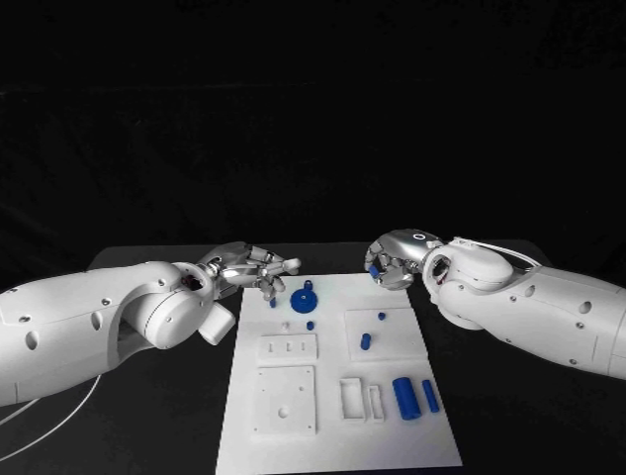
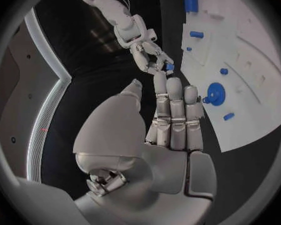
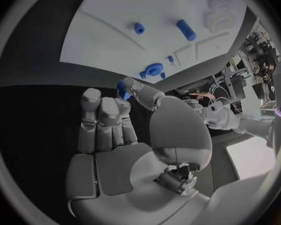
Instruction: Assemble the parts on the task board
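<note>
Looking down from the head camera, you had the white board [image 1: 338, 396] lying lengthwise on the black table [image 1: 512, 426], its near end closest to the robot. Nearest on it sat a flat white block with holes [image 1: 286, 400], and to its right a small white open frame [image 1: 353, 397], then two blue cylinders [image 1: 403, 397] lying side by side (the thinner one on the outside). Further up you had a smaller white block [image 1: 286, 349] on the left and a raised white square [image 1: 373, 332] on the right, with a short blue peg [image 1: 366, 341] lying on it and a tiny blue stud [image 1: 381, 316] just beyond. Further still, a round blue disc with a knob [image 1: 306, 300] stood near the board's far left part, with a small blue bit [image 1: 312, 325] just in front of it.

At the far end, your left hand [image 1: 250, 269] hovered over the board's far left corner. Its fingers were straight and held side by side in the left wrist view, nothing in them, so I read it as empty and unclenched. Your right hand [image 1: 394, 259] was at the far right corner, and there its thumb and a fingertip were pinching a small blue part [image 3: 123, 89], held above the table just off the board's edge; the rest of its fingers were curled beside it.
</note>
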Motion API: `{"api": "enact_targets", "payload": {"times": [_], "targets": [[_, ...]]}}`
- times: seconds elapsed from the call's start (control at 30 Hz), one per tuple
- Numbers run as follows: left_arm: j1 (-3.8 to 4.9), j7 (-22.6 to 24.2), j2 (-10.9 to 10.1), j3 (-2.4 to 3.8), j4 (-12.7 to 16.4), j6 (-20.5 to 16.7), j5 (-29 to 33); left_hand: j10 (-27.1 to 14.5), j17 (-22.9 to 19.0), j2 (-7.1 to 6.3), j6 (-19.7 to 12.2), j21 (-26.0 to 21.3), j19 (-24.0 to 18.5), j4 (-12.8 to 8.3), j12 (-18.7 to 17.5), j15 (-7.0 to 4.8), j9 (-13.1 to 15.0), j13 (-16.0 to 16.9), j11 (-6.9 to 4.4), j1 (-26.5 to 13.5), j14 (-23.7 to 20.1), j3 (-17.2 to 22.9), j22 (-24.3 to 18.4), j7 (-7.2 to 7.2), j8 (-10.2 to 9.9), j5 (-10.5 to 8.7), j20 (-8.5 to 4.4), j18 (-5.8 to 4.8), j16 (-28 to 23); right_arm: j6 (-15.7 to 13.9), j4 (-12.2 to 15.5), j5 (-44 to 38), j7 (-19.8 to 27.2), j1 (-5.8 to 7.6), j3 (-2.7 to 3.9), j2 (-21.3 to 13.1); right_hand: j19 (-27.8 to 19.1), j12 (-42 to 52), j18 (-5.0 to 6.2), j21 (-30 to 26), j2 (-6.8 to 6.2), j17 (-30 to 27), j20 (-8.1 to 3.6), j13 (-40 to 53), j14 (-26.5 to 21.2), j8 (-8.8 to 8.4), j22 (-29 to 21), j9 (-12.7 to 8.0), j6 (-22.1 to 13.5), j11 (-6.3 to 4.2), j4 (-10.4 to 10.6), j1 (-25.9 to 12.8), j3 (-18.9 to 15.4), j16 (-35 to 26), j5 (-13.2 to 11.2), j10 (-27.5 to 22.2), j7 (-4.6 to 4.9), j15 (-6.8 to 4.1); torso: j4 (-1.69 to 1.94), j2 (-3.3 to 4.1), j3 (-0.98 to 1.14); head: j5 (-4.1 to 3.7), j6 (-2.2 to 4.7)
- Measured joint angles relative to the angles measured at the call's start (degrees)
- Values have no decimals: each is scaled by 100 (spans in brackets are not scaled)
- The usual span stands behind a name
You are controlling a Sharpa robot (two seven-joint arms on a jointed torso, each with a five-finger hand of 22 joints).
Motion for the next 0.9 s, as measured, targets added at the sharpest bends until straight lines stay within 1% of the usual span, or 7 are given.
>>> {"api": "enact_targets", "payload": {"times": [0.03, 0.1, 0.23, 0.33, 0.43, 0.63, 0.9], "targets": [[0, -94, 36, 0, -6, 8, -13, 1, 41, -25, 0, 43, 22, -14, 91, -21, 0, 86, -1, -24, 10, 21, 25, 0, -26, 0, 2, 1, 83, 46, 149, -75, -59, 2, -1, 4, 0, 0, 0, 0, -15, 0, 0, 0, 0, 2, 0, 1, 4, 15, 1, -15, 1, 0, 0, 15, -3, 0, 1, -10, 0, 12, 0], [0, -183, 71, -2, -7, 8, -23, 0, 85, -3, 0, 92, 51, -1, 206, -54, 0, 185, -1, -54, 18, 55, 49, 0, -26, 0, -10, 3, 184, 90, 288, -138, -108, 4, -1, 20, 0, 0, 0, 0, -16, 0, 0, 0, 0, 3, 0, 1, 10, 15, 1, -13, 1, 0, 0, 15, -9, 0, 4, -27, -4, 31, -6], [0, -401, 154, -21, 7, -1, -43, -33, 176, -73, 9, 189, 103, -3, 496, -96, 0, 429, -34, -198, 53, 96, 103, -9, -61, 0, -21, 5, 409, 215, 603, -254, -202, 7, -2, 98, 0, 0, 2, 0, -29, 0, 0, -5, 0, 5, 0, 1, 15, 15, 10, 0, 10, 0, 0, 15, -13, 0, 5, -73, -11, 83, -16], [0, -531, 211, -27, 39, -32, -50, -89, 226, -115, 28, 246, 132, 3, 687, -140, 14, 590, -65, -316, 35, 141, 134, -28, -79, 0, -50, 5, 544, 290, 768, -325, -261, 7, -2, 181, 0, 0, 3, 0, -30, 0, 0, -6, 0, 7, 0, 1, 16, 15, 9, 0, 40, 0, 0, 15, -14, 0, 5, -99, -13, 119, -20], [0, -645, 280, -29, 60, -101, -58, -138, 234, -116, 14, 289, 132, -2, 800, -140, 22, 687, -71, -317, 34, 182, 146, -50, -82, 0, -50, 5, 588, 352, 913, -384, -319, 7, -2, 264, 0, 0, 4, 0, -45, -2, 1, -6, 0, 15, 0, 1, 18, 15, 9, -15, 40, 0, 0, 15, -15, 0, 5, -122, -14, 158, -37], [0, -807, 337, -34, 85, -240, -66, -238, 234, -116, 14, 290, 132, -8, 902, -160, 29, 798, -33, -317, 14, 220, 153, -50, -114, 0, -50, 5, 628, 357, 1035, -438, -439, 4, -2, 359, -1, 0, 7, 0, -66, -7, 1, -10, 0, 23, 0, 2, 19, 15, 25, -7, 56, -23, 0, 15, -16, 0, 10, -130, -16, 209, -37], [0, -940, 334, -35, 130, -321, -91, -283, 225, -115, 14, 312, 132, -8, 966, -160, 36, 851, -52, -316, 14, 219, 161, -50, -114, 0, -50, 4, 664, 277, 1053, -309, -581, -2, -2, 387, 9, 0, 29, 0, -66, -7, 12, -14, 0, 23, 0, 2, 35, -5, 28, -7, 92, -23, 0, 36, -30, 0, 5, -125, -18, 256, -35]]}}
